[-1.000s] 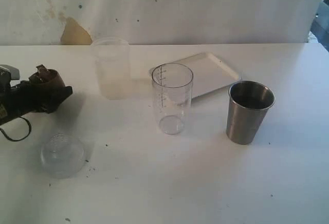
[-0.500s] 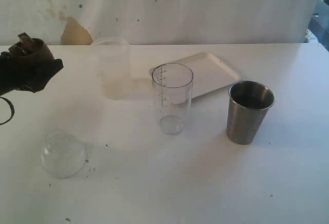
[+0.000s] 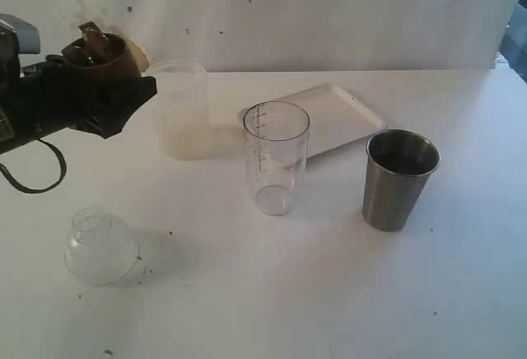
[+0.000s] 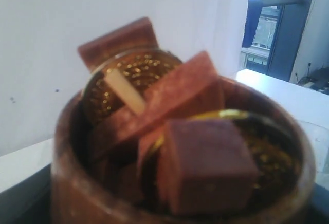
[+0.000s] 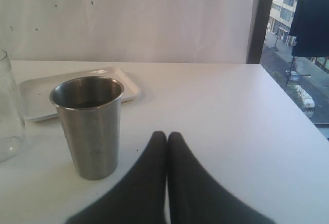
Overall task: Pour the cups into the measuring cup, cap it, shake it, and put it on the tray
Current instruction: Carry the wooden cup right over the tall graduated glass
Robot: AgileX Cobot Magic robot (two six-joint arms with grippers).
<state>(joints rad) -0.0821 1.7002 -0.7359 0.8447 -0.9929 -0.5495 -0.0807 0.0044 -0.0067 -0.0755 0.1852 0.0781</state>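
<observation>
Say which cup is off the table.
The brown wooden cup, in the left gripper; measuring cup, steel tumbler and frosted cup stand on the table.

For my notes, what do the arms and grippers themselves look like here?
The left arm is black, with a grey housing on top and a thin black cable looping beneath it. The left gripper is black and blocky. The right gripper has two smooth black fingers that taper to rounded tips; its arm is out of view.
</observation>
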